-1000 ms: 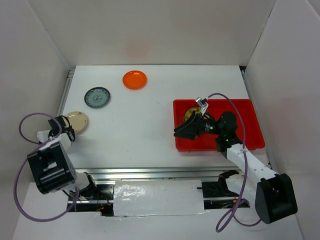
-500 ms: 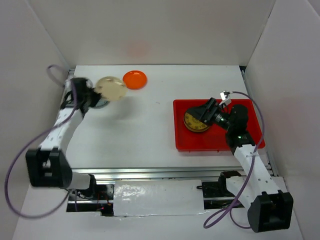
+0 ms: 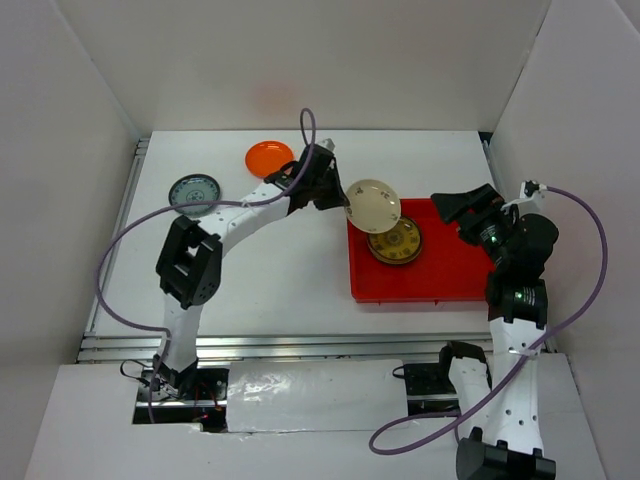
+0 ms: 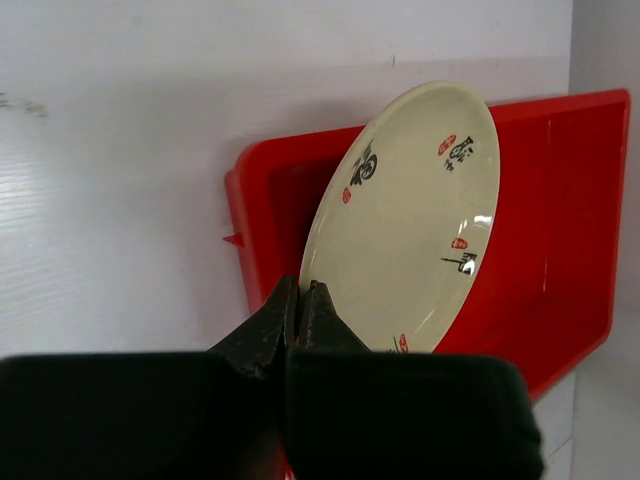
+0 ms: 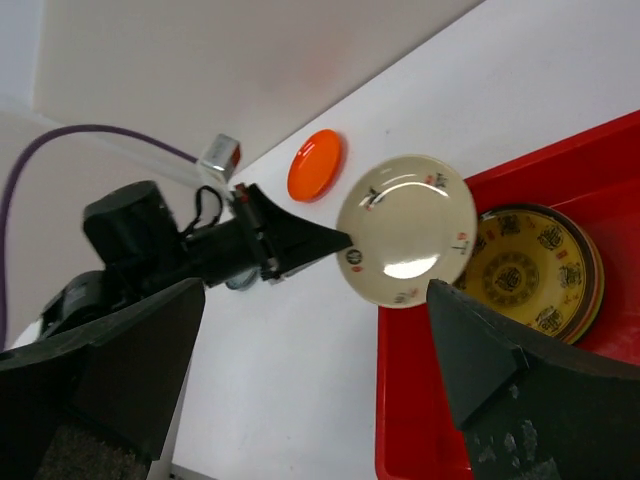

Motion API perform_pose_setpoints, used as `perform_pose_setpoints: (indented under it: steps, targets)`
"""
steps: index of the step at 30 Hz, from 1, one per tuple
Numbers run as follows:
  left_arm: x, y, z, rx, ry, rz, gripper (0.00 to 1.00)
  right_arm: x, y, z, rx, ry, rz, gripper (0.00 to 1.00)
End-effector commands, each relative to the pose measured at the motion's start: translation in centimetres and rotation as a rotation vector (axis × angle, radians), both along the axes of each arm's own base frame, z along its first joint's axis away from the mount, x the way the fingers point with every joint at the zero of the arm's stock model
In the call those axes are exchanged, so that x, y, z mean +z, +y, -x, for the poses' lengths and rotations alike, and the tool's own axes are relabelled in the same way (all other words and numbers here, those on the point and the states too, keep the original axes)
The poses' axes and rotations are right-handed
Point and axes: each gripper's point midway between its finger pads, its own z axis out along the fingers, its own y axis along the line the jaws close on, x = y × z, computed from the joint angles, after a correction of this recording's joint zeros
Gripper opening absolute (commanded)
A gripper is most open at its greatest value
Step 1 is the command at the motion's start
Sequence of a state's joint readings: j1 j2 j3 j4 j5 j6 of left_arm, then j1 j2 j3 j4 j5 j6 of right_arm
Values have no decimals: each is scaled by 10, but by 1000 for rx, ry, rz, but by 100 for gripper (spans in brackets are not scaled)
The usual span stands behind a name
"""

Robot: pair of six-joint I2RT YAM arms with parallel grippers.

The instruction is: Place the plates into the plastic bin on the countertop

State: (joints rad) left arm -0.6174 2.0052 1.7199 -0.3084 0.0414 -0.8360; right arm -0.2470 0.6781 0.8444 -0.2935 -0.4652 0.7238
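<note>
top external: my left claw (image 3: 340, 198) pinches the cream plate (image 3: 373, 204) above the red bin (image 3: 440, 292) corner. the brown-gold plate (image 3: 394, 243) is inside, while the orange plate (image 3: 268, 158) and grey-blue plate (image 3: 194, 193) lie outside. my right claw (image 3: 456, 210) gapes empty.

Overhead and both wrist cameras share cream plate (image 3: 373, 205).

Bright, even overhead light. The flat white countertop (image 3: 270, 250) is near blown out in the top view, and shadows are soft and faint. Small glare patch on the glossy cream round shallow plate (image 5: 407, 230), also near its rim in the left wrist view. Faint orange tint on the white back wall (image 3: 275, 98). Left gripper (image 4: 298, 297) body out of focus at frame bottom. Right gripper (image 5: 315, 300) black fingers (image 5: 110, 370) soft too. Backgrounds sharp.
</note>
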Motion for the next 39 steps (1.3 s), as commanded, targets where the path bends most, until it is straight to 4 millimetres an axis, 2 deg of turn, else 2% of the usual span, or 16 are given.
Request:
perform_pose_setpoints:
  steps: [1, 3, 7, 12, 15, 16, 18, 19, 23, 24, 27, 30, 31, 32, 35, 39]
  targets:
    - [-11, -37, 3, -100, -22, 5, 0, -8, -1, 3, 5, 28, -24, 100]
    - [-46, -39, -1, -96, 23, -38, 0, -8, -2, 3, 7, 21, -25, 100]
    - [-45, -84, 2, -170, 10, 6, 0, -7, 1, 3, 32, 17, -32, 100]
    - [-57, -94, 4, -180, 35, 4, 8, -9, 2, 3, 42, 13, -22, 100]
    - [-53, -93, 15, -171, 27, -26, 60, -9, 5, 3, 63, 11, -30, 100]
    - [-39, -89, 15, -152, -2, -31, 99, -9, 6, 2, 72, 6, -30, 100]
    - [-34, -86, 30, -156, -16, -45, 99, -8, 7, 2, 81, 0, -36, 100]
    - [-5, -86, 37, -162, -59, -13, 99, -7, 8, 3, 84, -4, -37, 100]
    - [40, -62, 48, -61, -168, -70, 99, -9, 9, 2, 92, -6, -45, 100]
    - [62, -51, 49, -19, -200, -65, 99, -6, 11, 2, 102, -17, -45, 100]
    - [70, 10, 36, 213, -204, -133, 99, -11, 16, 0, 134, -17, -47, 100]
    - [24, 106, 15, 470, -16, -178, 99, -16, 31, -4, 230, -36, -43, 100]
    - [-16, 128, 26, 472, 99, -188, 99, -22, 40, -5, 298, -20, -57, 100]
    - [-26, 167, 3, 555, 109, -130, 99, -23, 46, -5, 330, -16, -62, 100]
    - [-68, 232, -6, 636, 135, -43, 99, -26, 69, -4, 425, -17, -63, 100]
    - [-74, 279, -36, 696, 11, 31, 99, -18, 92, 0, 518, -62, -34, 100]
